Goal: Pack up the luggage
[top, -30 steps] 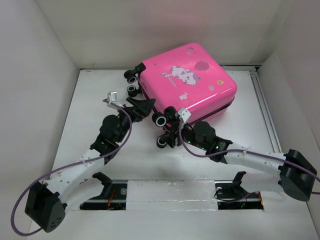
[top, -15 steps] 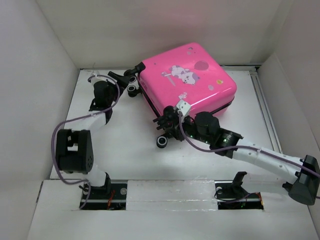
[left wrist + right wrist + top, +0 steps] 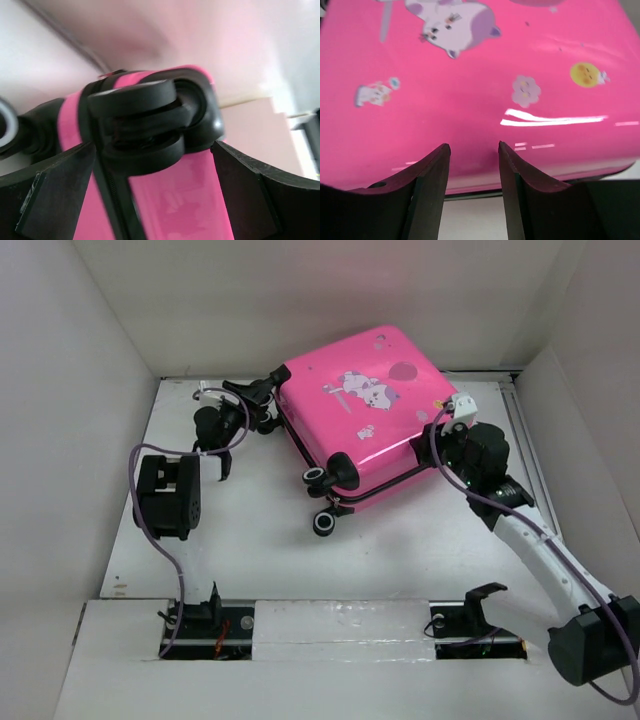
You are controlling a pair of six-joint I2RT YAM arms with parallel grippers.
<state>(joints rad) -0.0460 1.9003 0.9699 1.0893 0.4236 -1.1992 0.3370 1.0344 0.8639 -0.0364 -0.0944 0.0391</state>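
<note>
The luggage (image 3: 375,405) is a hot-pink hard-shell suitcase with a cartoon animal print. It lies flat and closed at the back middle of the white table. My left gripper (image 3: 260,395) is at its back left corner. In the left wrist view the jaws stand wide open (image 3: 152,150) with a black wheel (image 3: 140,120) just beyond the fingertips. My right gripper (image 3: 438,435) is at the suitcase's right edge. In the right wrist view it is open and empty (image 3: 473,146), just above the pink lid (image 3: 470,65).
Two front wheels (image 3: 325,523) of the suitcase stick out toward me. White walls close the table in on the left, back and right. A rail (image 3: 518,435) runs along the right side. The arm bases (image 3: 210,620) sit at the near edge.
My left arm swung back from the front left of the suitcase to its back left wheels. My right gripper left the front wheels and moved to the suitcase's right edge.
</note>
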